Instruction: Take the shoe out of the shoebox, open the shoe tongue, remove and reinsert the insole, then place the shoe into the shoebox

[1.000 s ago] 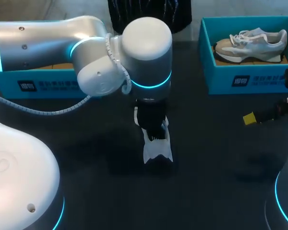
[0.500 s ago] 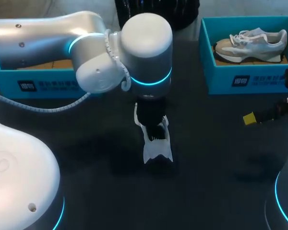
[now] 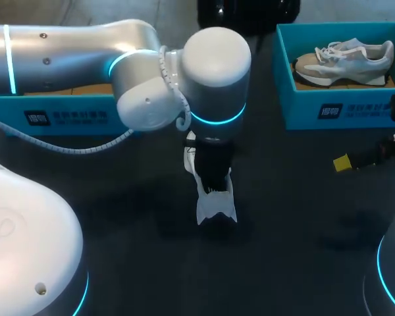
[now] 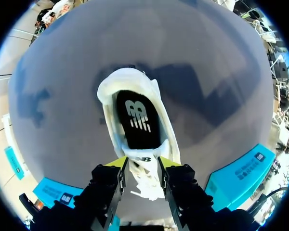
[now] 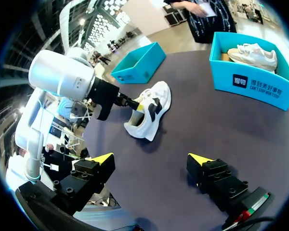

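Note:
A white shoe (image 3: 216, 205) with a black insole (image 4: 136, 120) rests on the dark table (image 3: 296, 217) near its middle. My left gripper (image 4: 142, 166) comes down on it from above, and both fingers press the white tongue (image 4: 143, 180) between them. In the right wrist view the same gripper (image 5: 133, 103) holds the top of the shoe (image 5: 152, 109). My right gripper (image 5: 151, 159) hangs open and empty over the table's right side, well clear of the shoe; one yellow tip (image 3: 342, 162) shows in the head view.
A teal shoebox (image 3: 52, 113) stands at the back left, partly hidden by my left arm. Another teal shoebox (image 3: 336, 112) at the back right holds a second pale shoe (image 3: 345, 59).
My left arm's wrist has shifted a little to the right over the shoe. The shoe stays in place and the right arm has not moved.

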{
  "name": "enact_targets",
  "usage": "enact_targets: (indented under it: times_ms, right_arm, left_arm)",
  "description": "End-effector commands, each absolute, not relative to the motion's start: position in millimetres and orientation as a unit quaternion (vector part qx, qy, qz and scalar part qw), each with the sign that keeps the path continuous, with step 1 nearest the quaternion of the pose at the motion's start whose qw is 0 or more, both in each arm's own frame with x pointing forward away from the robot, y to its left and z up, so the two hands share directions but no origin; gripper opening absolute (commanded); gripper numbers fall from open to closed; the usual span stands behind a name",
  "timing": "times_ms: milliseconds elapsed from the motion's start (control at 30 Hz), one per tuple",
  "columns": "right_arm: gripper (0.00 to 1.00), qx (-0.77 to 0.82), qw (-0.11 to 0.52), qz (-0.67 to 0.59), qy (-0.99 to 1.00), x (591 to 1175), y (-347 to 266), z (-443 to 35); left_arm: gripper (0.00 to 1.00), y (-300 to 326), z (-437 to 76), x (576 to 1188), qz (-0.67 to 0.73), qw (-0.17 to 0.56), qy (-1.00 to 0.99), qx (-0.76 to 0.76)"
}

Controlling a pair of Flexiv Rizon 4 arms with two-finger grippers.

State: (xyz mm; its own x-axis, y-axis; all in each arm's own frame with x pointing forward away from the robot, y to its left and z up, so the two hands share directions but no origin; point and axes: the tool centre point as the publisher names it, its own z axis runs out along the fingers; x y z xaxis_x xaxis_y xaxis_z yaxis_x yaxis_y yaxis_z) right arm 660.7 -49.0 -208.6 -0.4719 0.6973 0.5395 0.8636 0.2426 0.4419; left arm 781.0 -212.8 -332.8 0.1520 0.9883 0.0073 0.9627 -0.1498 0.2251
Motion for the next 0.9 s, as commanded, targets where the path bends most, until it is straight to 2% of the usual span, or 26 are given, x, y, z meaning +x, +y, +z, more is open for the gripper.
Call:
enact_targets:
  times_ms: [33, 267, 567, 633, 700, 800, 900]
  right_arm:
    - [1.0, -0.501, 0.115, -0.357, -0.78, 660, -48, -209]
    - [1.0, -0.501, 0.115, -0.357, -0.78, 660, -48, -209]
    - [1.0, -0.501, 0.115, -0.357, -0.78, 660, -48, -209]
    - [1.0, -0.501, 0.115, -0.357, -0.78, 660, -48, -209]
    - [1.0, -0.501, 0.115, -0.357, -0.78, 660, -48, -209]
    - [1.0, -0.501, 0.115, -0.357, -0.78, 660, -48, -209]
    - [1.0, -0.501, 0.115, -0.357, -0.78, 660, -48, -209]
  left_arm:
    - [0.4, -210, -336, 778, 0.077, 0.083, 0.647, 0.754]
    - [0.45, -210, -317, 778, 0.075, 0.093, 0.654, 0.747]
    - [0.47, -206, -301, 781, 0.063, 0.055, 0.754, 0.652]
    - [0.55, -205, -295, 783, 0.05, 0.044, 0.786, 0.614]
    - [0.51, -203, -291, 782, 0.054, 0.051, 0.819, 0.569]
    - [0.65, -201, -285, 780, 0.05, 0.054, 0.853, 0.517]
    - [0.69, -202, -284, 774, 0.055, 0.04, 0.871, 0.486]
